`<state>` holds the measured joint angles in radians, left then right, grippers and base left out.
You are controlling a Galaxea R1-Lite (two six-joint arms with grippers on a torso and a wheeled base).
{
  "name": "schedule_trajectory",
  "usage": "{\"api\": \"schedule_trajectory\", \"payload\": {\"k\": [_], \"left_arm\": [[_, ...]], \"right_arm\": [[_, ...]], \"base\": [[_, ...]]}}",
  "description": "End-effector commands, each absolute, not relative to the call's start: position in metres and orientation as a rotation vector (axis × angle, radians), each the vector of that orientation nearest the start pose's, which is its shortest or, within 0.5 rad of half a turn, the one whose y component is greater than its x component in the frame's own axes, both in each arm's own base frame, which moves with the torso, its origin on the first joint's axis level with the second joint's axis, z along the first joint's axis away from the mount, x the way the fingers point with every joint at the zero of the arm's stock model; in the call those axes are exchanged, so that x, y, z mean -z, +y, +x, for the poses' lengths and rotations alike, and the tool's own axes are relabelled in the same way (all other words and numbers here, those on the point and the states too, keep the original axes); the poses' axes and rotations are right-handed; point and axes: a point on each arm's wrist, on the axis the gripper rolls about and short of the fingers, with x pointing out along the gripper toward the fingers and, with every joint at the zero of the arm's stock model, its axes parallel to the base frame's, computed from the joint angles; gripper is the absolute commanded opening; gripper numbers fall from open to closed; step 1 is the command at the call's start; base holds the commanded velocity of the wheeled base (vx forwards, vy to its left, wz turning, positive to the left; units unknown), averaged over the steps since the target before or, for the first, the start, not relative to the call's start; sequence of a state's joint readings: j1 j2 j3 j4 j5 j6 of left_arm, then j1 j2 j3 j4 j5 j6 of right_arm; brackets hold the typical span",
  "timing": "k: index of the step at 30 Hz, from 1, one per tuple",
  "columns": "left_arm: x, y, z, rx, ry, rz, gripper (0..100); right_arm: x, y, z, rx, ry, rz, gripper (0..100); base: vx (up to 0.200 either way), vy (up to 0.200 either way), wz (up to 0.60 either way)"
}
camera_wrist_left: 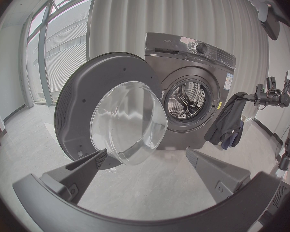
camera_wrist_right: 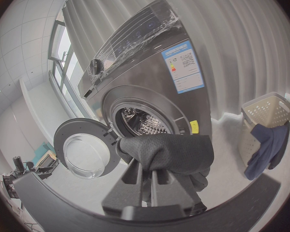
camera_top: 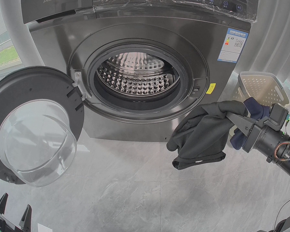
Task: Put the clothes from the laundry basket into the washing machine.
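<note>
The right jaws are pinched narrow on a fold of the black mesh fabric garment (camera_wrist_right: pixel 166 152). The cloth bunches over their tips and hangs down from them in loose folds (camera_top: pixel 203 129), off the grey tiled floor (camera_top: pixel 129 184). From the round drum opening (camera_top: pixel 135 74) of the dark grey front-loading washing machine (camera_top: pixel 145 33), the garment hangs at about 4 o'clock, in front of the machine's lower corner and outside the drum.

At 3 o'clock from the machine stands the beige perforated plastic laundry basket (camera_top: pixel 264 86). A navy blue cloth garment (camera_wrist_right: pixel 267 145) is draped over its front rim, partly inside and partly trailing down the outer wall. In the right wrist view it is apart from the black garment.

The machine's round door with a clear glass bowl (camera_top: pixel 32 126) is swung fully open at 9 o'clock from the drum.

The left jaws are spread wide with nothing between them, low at 7 o'clock in the head view, near the open door (camera_wrist_left: pixel 112 113).
</note>
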<state>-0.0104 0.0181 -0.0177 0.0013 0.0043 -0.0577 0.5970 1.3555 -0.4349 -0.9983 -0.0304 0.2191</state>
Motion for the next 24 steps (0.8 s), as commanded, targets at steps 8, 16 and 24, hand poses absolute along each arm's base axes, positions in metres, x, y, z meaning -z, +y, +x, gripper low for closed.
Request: {"api": "schedule_trajectory", "payload": {"k": [8,16,24], "left_arm": [[-0.0759,0.0003,-0.0224,0.006,0.006,-0.06,100],[-0.0759,0.0003,-0.0226,0.006,0.005,-0.058,100],[-0.0759,0.0003,-0.0226,0.004,0.005,-0.058,100]], "right_arm": [[-0.2066,0.1139,0.1689,-0.572,-0.009,0.236,0],[-0.2061,0.1138,0.1688,-0.571,-0.007,0.236,0],[-0.2057,0.113,0.1692,-0.567,-0.005,0.238,0]], "base": [[0.0,0.0,0.0],[0.0,0.15,0.0],[0.0,0.075,0.0]]}}
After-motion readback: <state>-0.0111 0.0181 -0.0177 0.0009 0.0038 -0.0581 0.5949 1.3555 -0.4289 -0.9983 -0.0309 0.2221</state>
